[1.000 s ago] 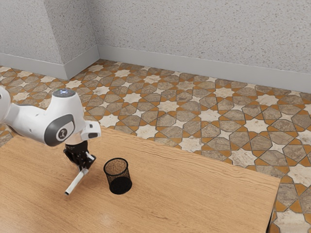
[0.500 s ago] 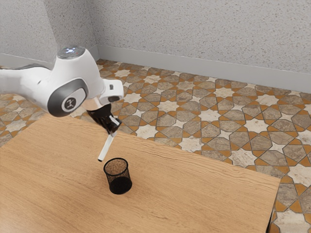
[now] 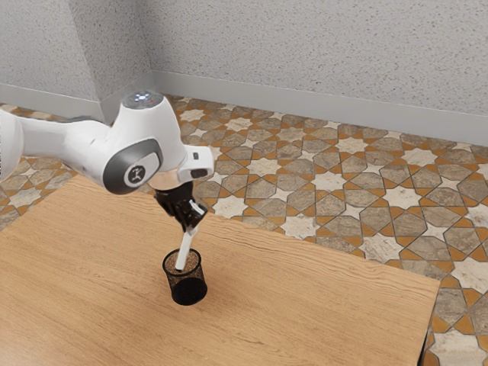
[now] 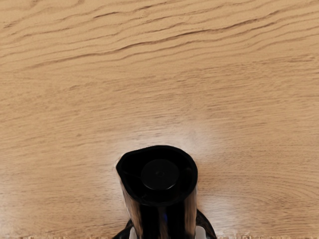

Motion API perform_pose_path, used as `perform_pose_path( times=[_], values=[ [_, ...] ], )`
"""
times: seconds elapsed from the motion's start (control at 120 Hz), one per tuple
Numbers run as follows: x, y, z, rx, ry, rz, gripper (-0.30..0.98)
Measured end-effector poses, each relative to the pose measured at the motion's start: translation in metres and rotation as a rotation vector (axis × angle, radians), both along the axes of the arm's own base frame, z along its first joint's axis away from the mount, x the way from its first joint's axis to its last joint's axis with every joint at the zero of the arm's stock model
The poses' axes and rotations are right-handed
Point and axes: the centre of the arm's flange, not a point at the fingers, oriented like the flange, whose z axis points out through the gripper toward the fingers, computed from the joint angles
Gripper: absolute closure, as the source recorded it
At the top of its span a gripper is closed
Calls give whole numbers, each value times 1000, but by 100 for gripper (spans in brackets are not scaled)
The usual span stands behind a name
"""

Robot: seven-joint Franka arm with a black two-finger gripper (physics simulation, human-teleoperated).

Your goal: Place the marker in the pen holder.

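Observation:
Above the pen holder, my gripper [image 3: 191, 226] is shut on the upper part of the white marker [image 3: 185, 247]. The marker hangs at a slight tilt, its dark lower end within the outline of the holder's round mouth. The black mesh pen holder [image 3: 189, 290] stands upright on the table. In the wrist view, the marker [image 4: 159, 174] is a large dark shape with a round end, and part of the holder's dark rim [image 4: 206, 224] curves out behind it. How deep the lower end reaches is hard to tell.
The wooden table [image 3: 305, 305] extends around the holder, with its far edge running behind the hand. Beyond that edge lie a patterned tile floor [image 3: 328, 181] and a grey wall [image 3: 305, 61].
Carrying the marker, my hand first rose and moved toward the exterior view's right, then came down over the holder. The holder has stayed where it was.

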Motion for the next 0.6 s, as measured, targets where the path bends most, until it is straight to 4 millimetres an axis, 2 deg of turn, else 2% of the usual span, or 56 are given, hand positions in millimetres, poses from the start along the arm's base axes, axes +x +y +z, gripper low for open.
perform_pose_path(
  times=[0.167,0.267,0.333,0.367,0.425,0.492,0.55,0.6],
  values=[
    [-9,2,-20,3,43,10,75],
    [-12,0,-25,-4,60,2,53],
    [-9,-3,-16,-7,64,-6,39],
    [3,-5,8,-10,44,-9,33],
    [25,-10,71,-15,5,-26,25],
    [34,-10,134,-15,-6,-61,18],
    [30,-5,162,-7,21,-96,14],
    [25,3,175,-3,51,-117,11]
  ],
)
